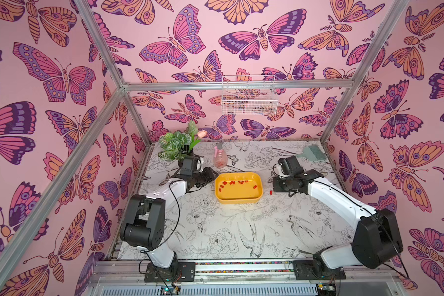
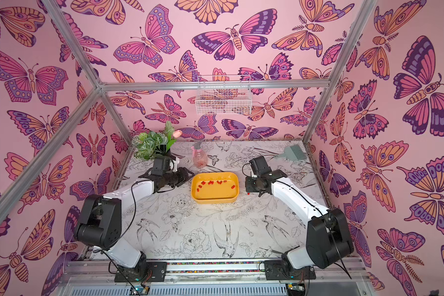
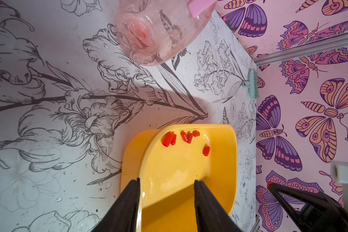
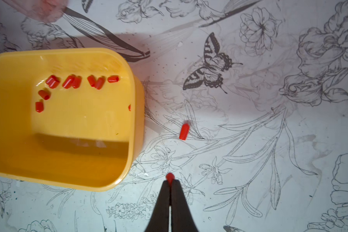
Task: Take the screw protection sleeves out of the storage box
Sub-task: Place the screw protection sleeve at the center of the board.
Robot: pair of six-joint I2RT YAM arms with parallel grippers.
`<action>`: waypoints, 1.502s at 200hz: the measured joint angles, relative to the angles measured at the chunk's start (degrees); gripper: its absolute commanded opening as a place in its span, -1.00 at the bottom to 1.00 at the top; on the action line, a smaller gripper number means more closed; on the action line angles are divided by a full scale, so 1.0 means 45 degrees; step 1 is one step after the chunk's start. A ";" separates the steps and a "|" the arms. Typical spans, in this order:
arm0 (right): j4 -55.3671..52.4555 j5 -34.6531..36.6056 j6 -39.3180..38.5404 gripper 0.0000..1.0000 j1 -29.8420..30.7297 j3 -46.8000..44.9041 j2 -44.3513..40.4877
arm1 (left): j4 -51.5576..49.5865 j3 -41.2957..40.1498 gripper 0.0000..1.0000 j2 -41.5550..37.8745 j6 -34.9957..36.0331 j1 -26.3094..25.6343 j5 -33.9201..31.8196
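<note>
**Item 1:** storage box (image 1: 237,201) (image 2: 215,199), yellow, shallow, rounded corners. It is sitting flat at about the middle of the bench (image 1: 215,230), somewhat nearer the back edge, w/ its long sides running along the front edge.

**Item 2:** screw protection sleeves (image 1: 232,182) (image 4: 69,81), red, qty approx. ten. They are lying on the box floor. Most are lining up along the back long wall, a couple are trailing toward the left short wall, and one is lying alone by the right short wall.

**Item 3:** loose sleeve (image 1: 271,192) (image 4: 183,131), qty 1. It is lying on its side on the bare bench just beside the box's right short wall, not touching it.

**Item 4:** held sleeve (image 4: 169,176), qty 1. Only its red end is showing, poking out past the fingertips.

**Item 5:** right end effector (image 4: 170,182). Its jaws are squeezing almost together, pinching the held sleeve. It is hanging off the box's right short side, clear of the box (height over the bench: cannot tell).

**Item 6:** left end effector (image 3: 166,181). Its jaws are standing partway apart and gripping nothing. One finger (image 3: 127,204) is sitting outside the left short wall, right at the rim, and the other is reaching over the box's inside. Contact w/ the rim: cannot tell.

**Item 7:** misc., along the back edge.
- A potted plant (image 1: 176,144) is standing in the back left corner.
- A pink spray bottle (image 1: 220,156) is standing near the box, behind it.
- A green brush (image 1: 314,153) is lying in the back right corner.

**Item 8:** white wire basket (image 1: 249,100). It is hanging on the back wall above the bench.
</note>
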 measured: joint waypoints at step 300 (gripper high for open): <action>0.1083 -0.1122 -0.0350 -0.87 -0.0539 -0.0151 0.3123 | -0.0107 0.0087 -0.01 0.0107 0.0000 0.0000 0.0000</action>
